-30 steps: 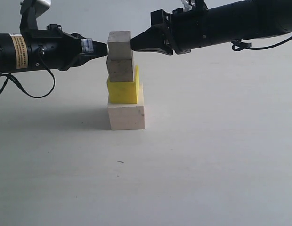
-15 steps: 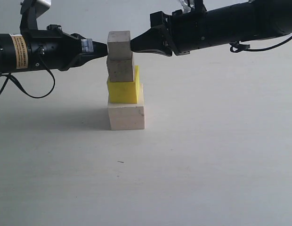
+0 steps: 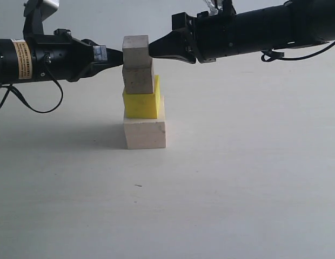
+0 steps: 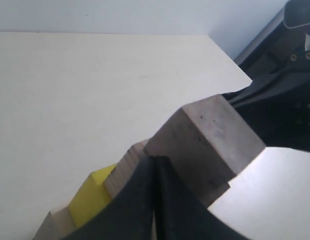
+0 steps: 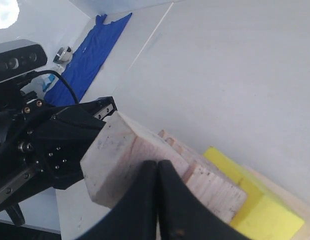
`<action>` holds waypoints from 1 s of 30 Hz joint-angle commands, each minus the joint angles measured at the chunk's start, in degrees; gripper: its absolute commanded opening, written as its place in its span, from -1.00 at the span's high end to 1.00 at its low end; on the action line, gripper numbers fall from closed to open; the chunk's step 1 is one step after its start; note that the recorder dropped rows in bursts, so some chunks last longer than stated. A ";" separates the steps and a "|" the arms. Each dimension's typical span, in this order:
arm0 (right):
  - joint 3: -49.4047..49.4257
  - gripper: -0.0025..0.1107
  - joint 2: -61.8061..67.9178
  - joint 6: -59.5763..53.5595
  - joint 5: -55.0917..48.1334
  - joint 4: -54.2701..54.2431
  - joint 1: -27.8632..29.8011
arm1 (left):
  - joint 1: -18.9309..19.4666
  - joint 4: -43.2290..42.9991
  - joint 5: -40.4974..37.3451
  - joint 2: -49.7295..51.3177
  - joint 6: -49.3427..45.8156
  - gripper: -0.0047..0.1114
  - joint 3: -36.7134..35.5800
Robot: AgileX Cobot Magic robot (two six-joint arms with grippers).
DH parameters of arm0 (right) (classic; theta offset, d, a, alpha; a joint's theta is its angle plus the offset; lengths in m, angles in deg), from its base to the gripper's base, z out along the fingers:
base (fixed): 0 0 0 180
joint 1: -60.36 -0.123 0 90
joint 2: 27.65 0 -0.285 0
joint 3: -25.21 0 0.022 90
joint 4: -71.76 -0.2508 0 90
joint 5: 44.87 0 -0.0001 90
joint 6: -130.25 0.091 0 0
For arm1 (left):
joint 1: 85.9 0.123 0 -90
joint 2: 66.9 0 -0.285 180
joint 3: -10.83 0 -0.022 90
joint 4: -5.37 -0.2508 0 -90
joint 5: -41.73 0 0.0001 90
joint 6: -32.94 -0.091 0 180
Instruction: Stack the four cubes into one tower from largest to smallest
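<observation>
**Exterior view.** The tower point(image 3: 141, 97) stands on the table point(image 3: 238, 189), left of the middle; no table edge shows here. Order from the base: large pale cube point(image 3: 145, 134), yellow cube point(image 3: 141, 104), second small cube point(image 3: 138, 80), top small cube point(image 3: 136, 51). The left gripper point(image 3: 116, 54) has its jaws closed together, with the tip against the left face of the top small cube. The right gripper point(image 3: 153, 49) is likewise clenched, with its tip against the opposite face. Neither holds anything between its jaws; the cube sits pinched between the two tips.

Handling judgement: the cubes look rigid and light, and bare wood on wood should give fair friction. The column is staggered rather than flush, so side pushes should be small and balanced. Flat opposite faces, at mid-height, are the places to take hold.

**Left wrist view.** The closed left gripper point(image 4: 154, 200) touches the near face of the top small cube point(image 4: 210, 142). The right gripper point(image 4: 275, 105) is on the far side of it. Below are the second small cube point(image 4: 126, 170), the yellow cube point(image 4: 92, 192) and the large pale cube point(image 4: 50, 225). A table corner point(image 4: 240, 72) shows beyond the tower.

**Right wrist view.** The closed right gripper point(image 5: 157, 200) meets the top small cube point(image 5: 122, 157), with the left gripper point(image 5: 80, 135) directly opposite. The second small cube point(image 5: 215, 190) and the yellow cube point(image 5: 267, 212) lie beneath.
</observation>
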 commanded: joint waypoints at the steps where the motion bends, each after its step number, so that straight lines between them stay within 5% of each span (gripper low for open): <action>1: -0.39 0.96 -0.93 -0.84 0.77 1.34 0.06 | 0.00 -0.57 -0.74 -1.06 -0.05 0.92 0.47; 6: -0.39 0.96 -4.51 2.09 5.68 8.02 0.06 | 1.45 -0.57 -2.53 -3.24 0.42 0.92 0.47; 16: 0.94 0.96 -14.32 15.43 19.39 27.65 0.06 | 11.41 -1.82 -4.86 -12.12 3.63 0.92 -2.70; 30: 12.25 0.96 -13.79 17.05 19.93 24.22 -0.05 | 7.83 -4.88 -3.40 -8.31 4.94 0.92 -7.62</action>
